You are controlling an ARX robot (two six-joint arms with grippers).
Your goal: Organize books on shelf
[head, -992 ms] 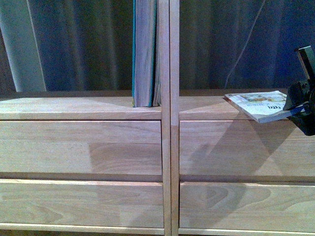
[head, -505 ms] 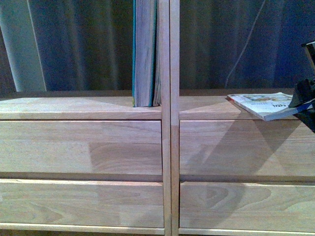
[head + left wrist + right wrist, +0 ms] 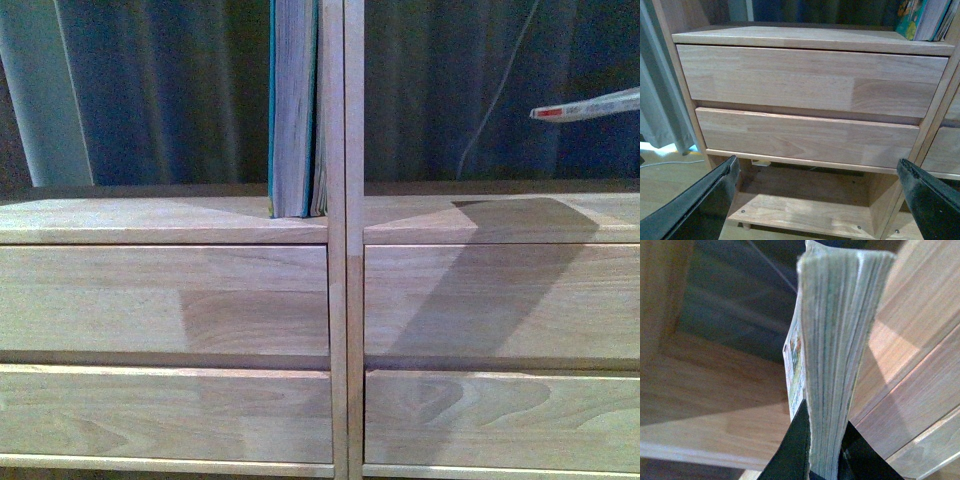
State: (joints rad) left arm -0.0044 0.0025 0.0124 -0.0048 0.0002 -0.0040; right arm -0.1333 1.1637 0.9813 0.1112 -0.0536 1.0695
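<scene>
Right gripper (image 3: 825, 416) clamps the thin white book (image 3: 835, 340) by its ridged page edges beside the pale wooden shelf (image 3: 715, 390); left gripper (image 3: 817, 161) gapes wide, empty.

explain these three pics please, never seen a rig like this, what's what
It is a robot with two arms, each ending in jaws. The front view looks from its body at a wooden shelf with drawers; a teal book stands upright on it beside the middle post. The other two views come from cameras on the wrists. The left jaws are open and empty, facing the drawers. The right jaws are shut on a white book, held in the air above the shelf board.
</scene>
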